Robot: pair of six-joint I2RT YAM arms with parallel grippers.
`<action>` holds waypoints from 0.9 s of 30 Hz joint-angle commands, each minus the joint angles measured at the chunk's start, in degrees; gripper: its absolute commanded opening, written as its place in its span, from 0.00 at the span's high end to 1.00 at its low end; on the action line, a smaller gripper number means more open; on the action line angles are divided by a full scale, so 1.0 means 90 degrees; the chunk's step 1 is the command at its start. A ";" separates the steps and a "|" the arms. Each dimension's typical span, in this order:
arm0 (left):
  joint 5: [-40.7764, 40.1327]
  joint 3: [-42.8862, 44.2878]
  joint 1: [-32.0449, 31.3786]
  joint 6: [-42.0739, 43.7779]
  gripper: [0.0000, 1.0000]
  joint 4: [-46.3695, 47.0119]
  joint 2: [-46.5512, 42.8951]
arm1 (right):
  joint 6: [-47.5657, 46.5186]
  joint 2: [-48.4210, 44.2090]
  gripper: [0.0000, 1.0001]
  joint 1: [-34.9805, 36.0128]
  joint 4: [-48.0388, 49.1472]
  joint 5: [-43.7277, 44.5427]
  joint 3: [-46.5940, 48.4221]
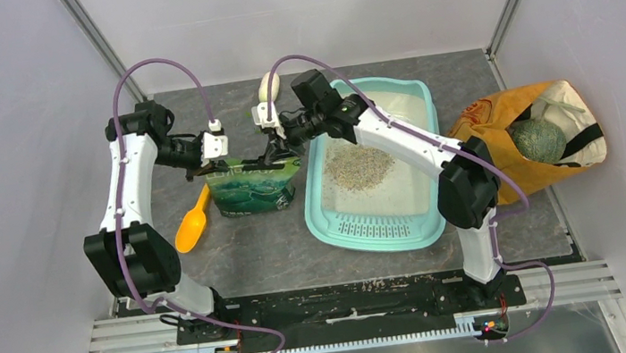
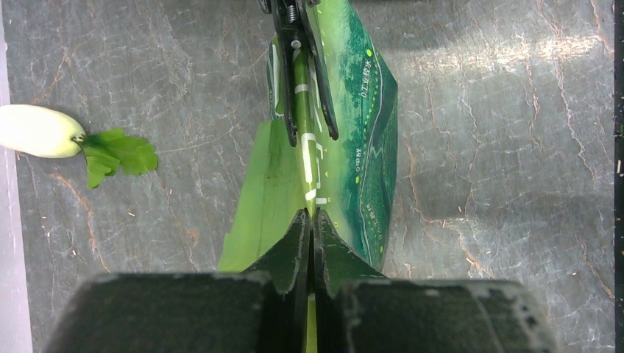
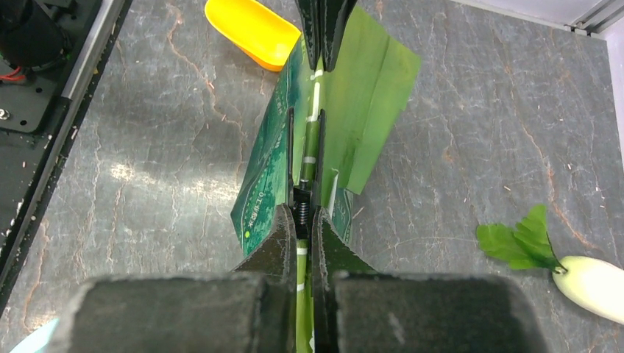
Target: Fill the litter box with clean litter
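The teal litter box [image 1: 413, 101] lies right of centre, slotted grille at its near end. A small pile of beige-grey litter [image 1: 360, 167] sits in its white basin. A green printed pouch [image 1: 254, 190] stands upright left of the box. My left gripper [image 1: 216, 163] is shut on the left end of the pouch's top edge, as the left wrist view shows [image 2: 310, 220]. My right gripper [image 1: 276, 154] is shut on a black spring clip at that edge [image 3: 303, 220]. The clip [image 3: 305, 158] runs along the pouch top [image 2: 353, 147] between the two grippers.
An orange scoop [image 1: 193, 223] lies left of the pouch, also in the right wrist view [image 3: 254, 31]. A white radish with green leaves [image 1: 268, 86] lies behind the pouch. An orange cloth bag [image 1: 506, 166] holding a green ball sits right of the box.
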 commanded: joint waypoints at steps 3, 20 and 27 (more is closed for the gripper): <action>0.0030 0.0247 -0.0012 0.0157 0.98 -0.0012 -0.0087 | -0.0525 -0.0068 1.00 0.0022 -0.0400 0.0209 -0.0123; 0.0063 0.0268 -0.0010 0.0205 0.98 -0.0011 -0.0067 | -0.1183 -0.0065 1.00 -0.0030 -0.1429 0.0958 0.0308; 0.0083 0.0265 -0.0010 0.0190 0.98 -0.0022 -0.0068 | -0.1426 0.0139 1.00 0.0031 -0.1907 0.1260 0.0655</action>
